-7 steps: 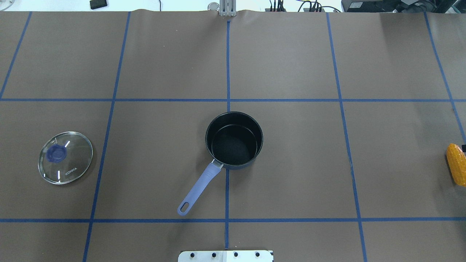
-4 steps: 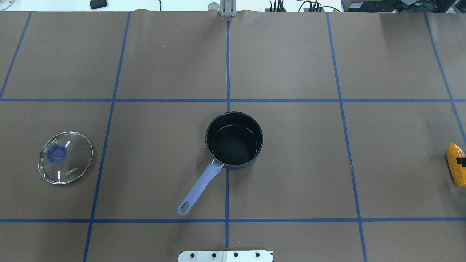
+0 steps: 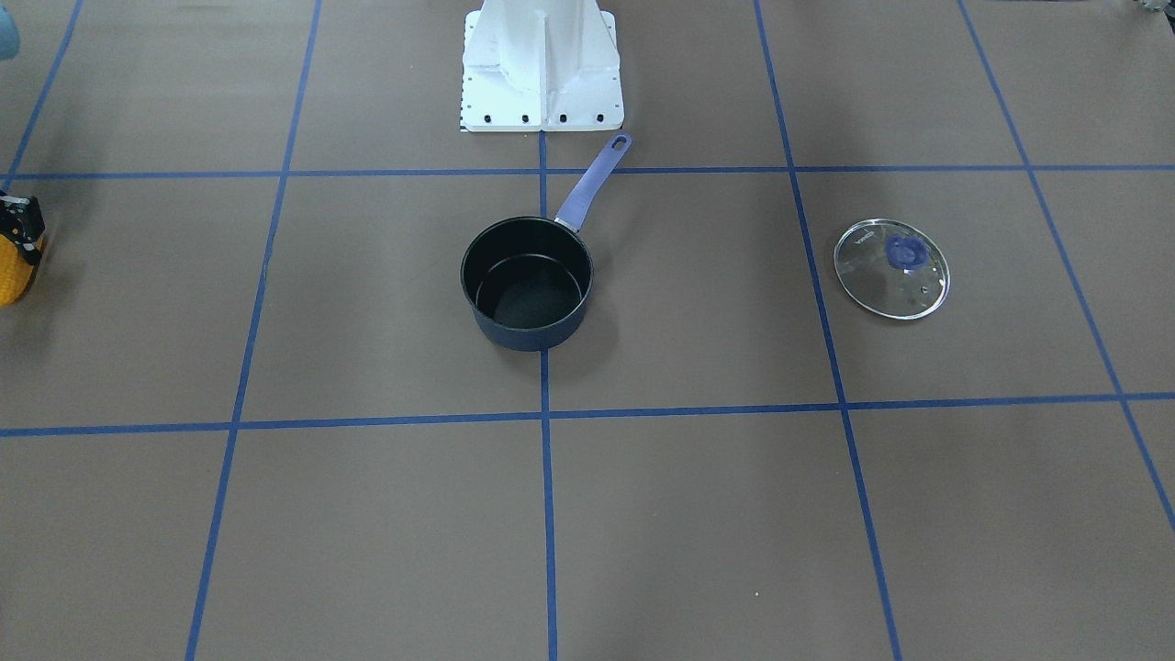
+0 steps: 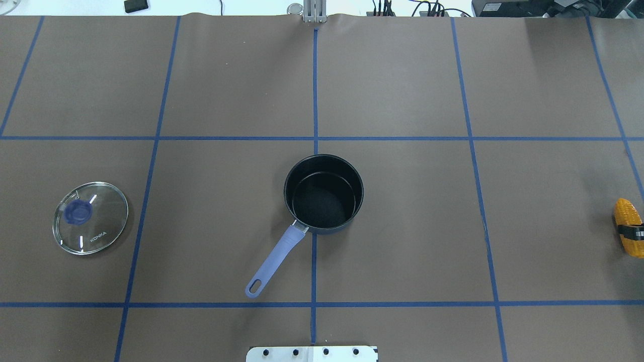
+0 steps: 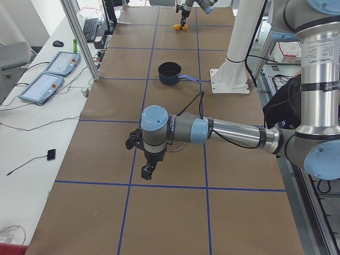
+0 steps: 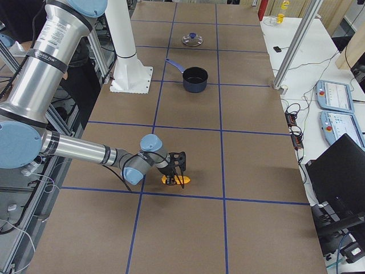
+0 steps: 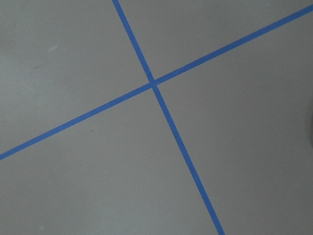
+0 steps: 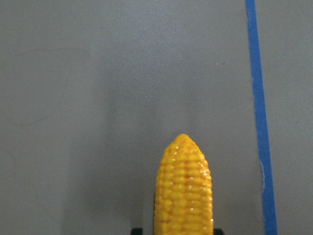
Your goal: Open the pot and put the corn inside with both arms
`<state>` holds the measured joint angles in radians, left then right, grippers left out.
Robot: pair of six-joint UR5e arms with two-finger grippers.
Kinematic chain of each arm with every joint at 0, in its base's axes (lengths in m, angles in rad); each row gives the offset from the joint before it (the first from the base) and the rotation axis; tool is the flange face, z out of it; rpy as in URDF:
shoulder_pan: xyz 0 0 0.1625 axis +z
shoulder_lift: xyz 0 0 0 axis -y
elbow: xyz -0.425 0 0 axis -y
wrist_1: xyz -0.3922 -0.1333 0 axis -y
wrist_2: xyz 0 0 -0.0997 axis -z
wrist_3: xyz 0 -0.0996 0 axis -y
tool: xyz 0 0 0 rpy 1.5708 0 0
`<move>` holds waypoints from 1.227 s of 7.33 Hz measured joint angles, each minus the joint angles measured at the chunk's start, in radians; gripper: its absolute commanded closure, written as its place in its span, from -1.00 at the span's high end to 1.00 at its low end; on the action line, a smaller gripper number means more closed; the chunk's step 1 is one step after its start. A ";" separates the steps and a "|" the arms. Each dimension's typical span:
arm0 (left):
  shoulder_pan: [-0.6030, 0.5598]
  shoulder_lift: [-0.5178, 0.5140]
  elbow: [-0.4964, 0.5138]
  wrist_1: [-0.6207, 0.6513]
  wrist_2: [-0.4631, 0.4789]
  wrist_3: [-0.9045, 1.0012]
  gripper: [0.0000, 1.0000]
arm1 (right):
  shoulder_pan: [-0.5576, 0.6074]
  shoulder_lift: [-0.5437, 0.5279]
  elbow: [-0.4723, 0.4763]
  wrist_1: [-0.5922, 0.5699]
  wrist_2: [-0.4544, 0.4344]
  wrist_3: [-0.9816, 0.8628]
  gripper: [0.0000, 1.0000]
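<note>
The dark pot (image 4: 322, 201) with a lilac handle (image 4: 274, 261) stands open at the table's middle. Its glass lid (image 4: 90, 217) lies flat far to its left. The yellow corn (image 4: 625, 216) is at the right edge. My right gripper (image 6: 178, 174) is down over it, one black finger (image 4: 635, 232) across the cob. In the right wrist view the corn (image 8: 184, 196) sits between two dark fingertips that are still closing. My left gripper (image 5: 147, 171) hangs over bare table beyond the lid, seen only in the exterior left view; it is open.
The white base plate (image 4: 312, 353) lies at the near edge behind the pot handle. Blue tape lines (image 4: 315, 100) grid the brown table cover. In the front-facing view the lid (image 3: 891, 268) is right of the pot (image 3: 526, 285) and the corn (image 3: 9, 271) at the left edge.
The right gripper's finger has come in over the corn from the right edge. The corn has shifted slightly to the left. Pot and lid have not moved.
</note>
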<state>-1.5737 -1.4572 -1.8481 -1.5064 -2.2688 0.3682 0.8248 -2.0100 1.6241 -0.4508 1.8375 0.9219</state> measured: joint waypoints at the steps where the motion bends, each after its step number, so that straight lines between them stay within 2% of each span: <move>1: 0.001 0.000 0.000 0.000 0.000 0.000 0.97 | -0.003 0.006 0.014 0.000 0.003 0.000 -1.00; 4: 0.000 0.000 0.002 0.000 0.000 0.000 0.97 | 0.003 0.097 0.100 -0.044 0.058 0.009 -1.00; 5: 0.000 0.000 0.004 0.001 0.001 -0.001 0.97 | 0.006 0.179 0.135 -0.135 0.071 0.031 -1.00; 7: 0.000 0.001 0.012 0.010 -0.017 -0.041 0.97 | 0.008 0.382 0.211 -0.389 0.078 0.109 -1.00; 9: 0.000 0.025 0.016 0.003 -0.139 -0.211 0.97 | -0.010 0.602 0.243 -0.622 0.074 0.214 -1.00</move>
<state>-1.5738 -1.4327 -1.8318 -1.5032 -2.4081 0.1575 0.8151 -1.4083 1.8672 -1.0729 1.9116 1.1361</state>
